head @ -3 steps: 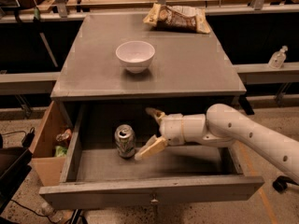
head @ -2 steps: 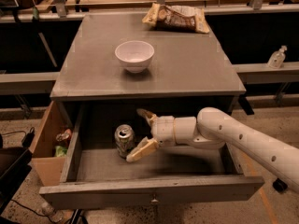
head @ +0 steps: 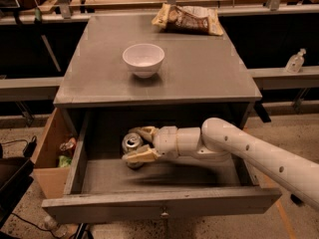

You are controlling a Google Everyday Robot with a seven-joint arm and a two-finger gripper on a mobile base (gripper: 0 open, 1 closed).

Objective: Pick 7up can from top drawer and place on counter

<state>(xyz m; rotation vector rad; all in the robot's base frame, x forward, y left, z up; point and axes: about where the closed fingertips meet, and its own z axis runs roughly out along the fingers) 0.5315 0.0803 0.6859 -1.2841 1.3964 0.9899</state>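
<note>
7up can (head: pixel 131 142) stands inside the open top drawer (head: pixel 159 210), lower left of centre. The gripper (head: pixel 135 145) has slid leftward this past second. Its fingers, spread apart, now seem to straddle the can, ready to close.

The cream-white gripper (head: pixel 129 144), tan fingers (head: pixel 142 156) spread around the silver, green-marked 7up can (head: pixel 133 141), was inside the matte grey top drawer (head: pixel 159 210). The counter (head: pixel 199 73) was plain grey. A white bowl (head: pixel 143 59) sat mid-top, and a yellow-and-brown printed snack bag (head: pixel 189 20) lay at its far edge.
</note>
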